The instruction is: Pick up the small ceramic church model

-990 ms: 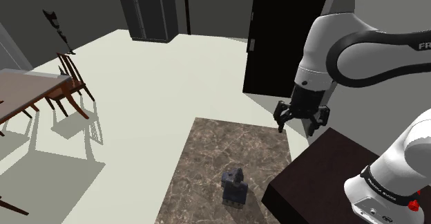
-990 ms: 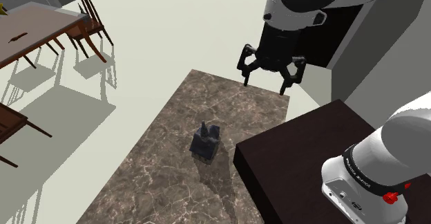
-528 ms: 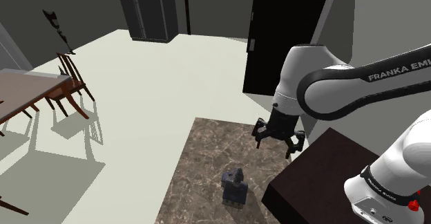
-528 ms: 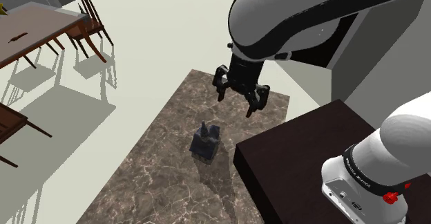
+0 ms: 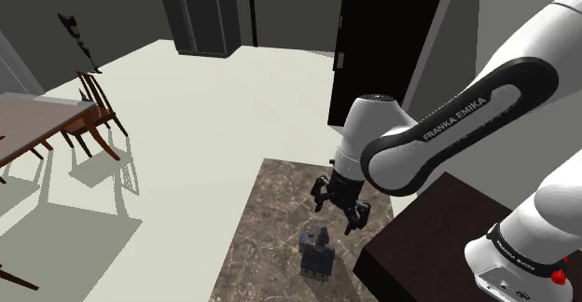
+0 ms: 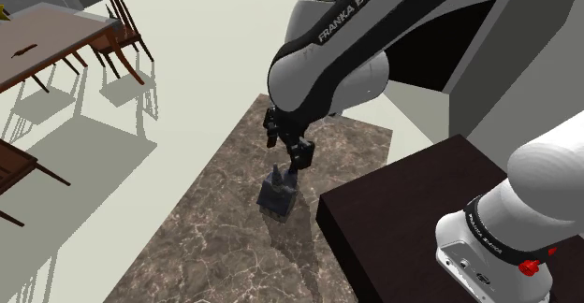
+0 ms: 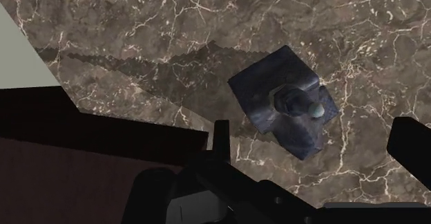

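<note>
On the brown veined marble tabletop (image 5: 280, 202), the small dark blue-grey church model (image 5: 317, 253) stands upright, just under my all-black gripper (image 5: 337, 213), fingers spread, empty. It sits skewed to them, so I reckon a straight descent could clip the roof and topple it.

home: dining table (image 5: 28, 116), chairs (image 5: 99, 114)

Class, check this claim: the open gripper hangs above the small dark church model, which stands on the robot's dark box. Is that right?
No. The church model stands on the brown marbled surface beside the dark box, as the wrist view shows. The gripper is open above it.
</note>
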